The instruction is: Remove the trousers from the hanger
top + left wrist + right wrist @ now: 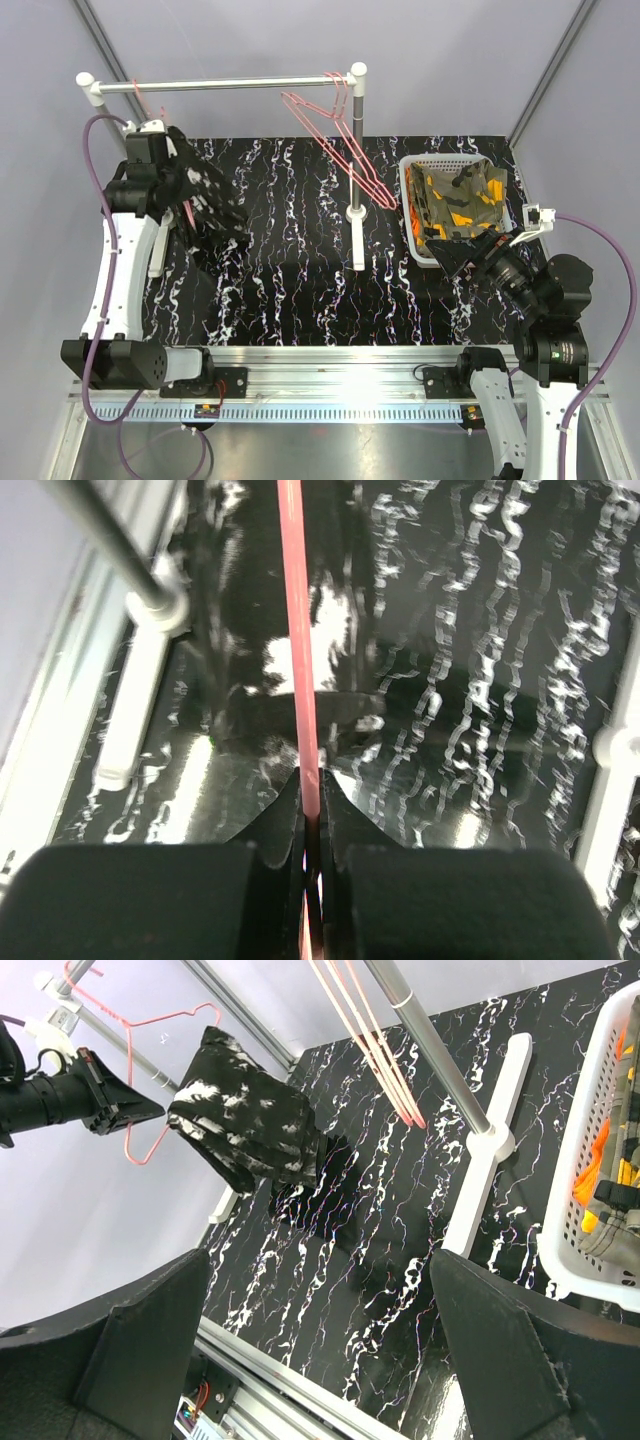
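HANGER HELD, LAST PAIR WAITING: My left tool is pinched together on the thin pink wire hanger above the far-left corner of the black marbled desk. The black, white-speckled cloth trousers hang folded over that hanger, below the left end of the metal rail.

My right tool stands over the desk's right edge with its 2 fingers wide apart and nothing between them, just beside the white plastic basket. The olive camouflage trousers and the bright orange trousers already lie in the basket. Bare pink hangers dangle at the rail's right end.

By my reckoning 2 of 3 pairs are done and the speckled pair is next. It looks soft, limp and light, and likely to slide easily along smooth wire. The hanger itself is springy and free to swing, so my left grip should steady it. I judge the best hold for my right tool to be the thick folded lower edge, bunching all the layers, then drawing them off sideways.
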